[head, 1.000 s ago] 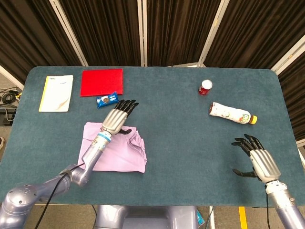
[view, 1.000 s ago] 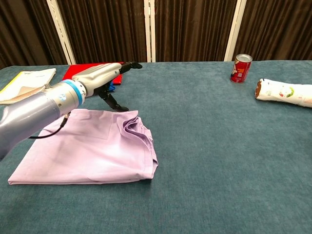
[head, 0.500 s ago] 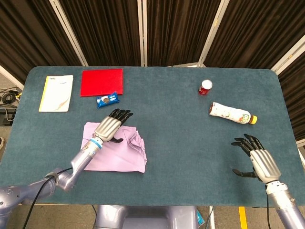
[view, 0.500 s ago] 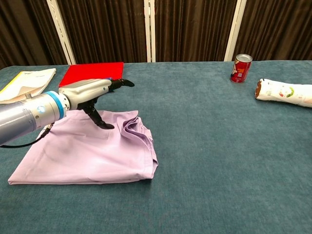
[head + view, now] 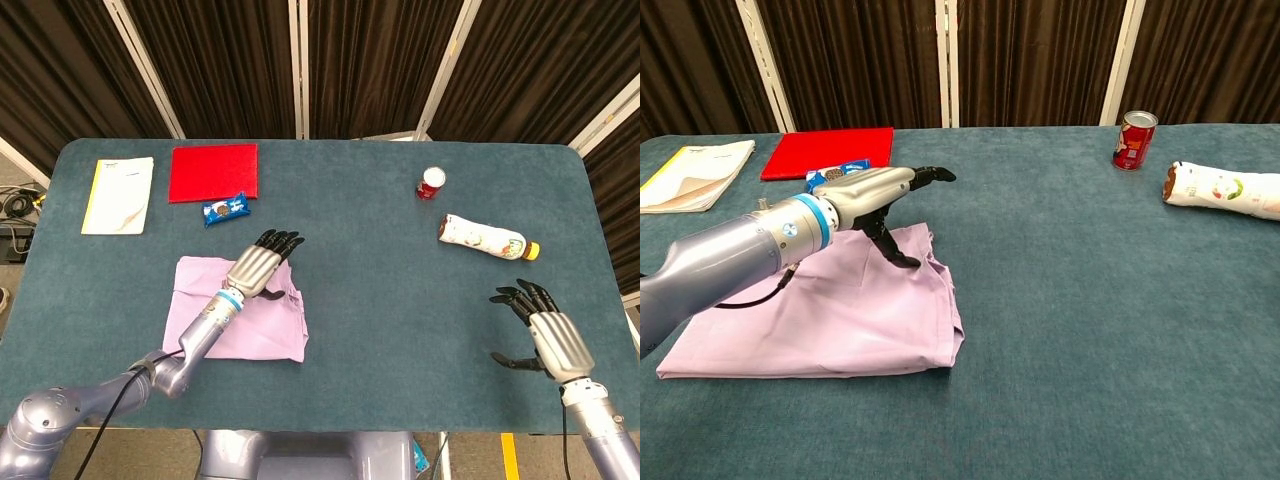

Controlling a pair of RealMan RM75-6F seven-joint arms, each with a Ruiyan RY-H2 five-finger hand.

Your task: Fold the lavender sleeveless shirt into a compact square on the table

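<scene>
A folded lavender sleeveless cloth shirt lies flat on the left part of the teal felt table. The left hand touches its far right corner, fingers stretched forward, thumb pointing down, holding nothing. Far right, near the table's front edge, the right hand is spread and empty.

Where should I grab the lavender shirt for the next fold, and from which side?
Probably the right edge of the shirt, where the layers bunch near the left hand. Come from above, thumb under that raised edge: elsewhere the cloth lies flat, offering little to pinch.
</scene>
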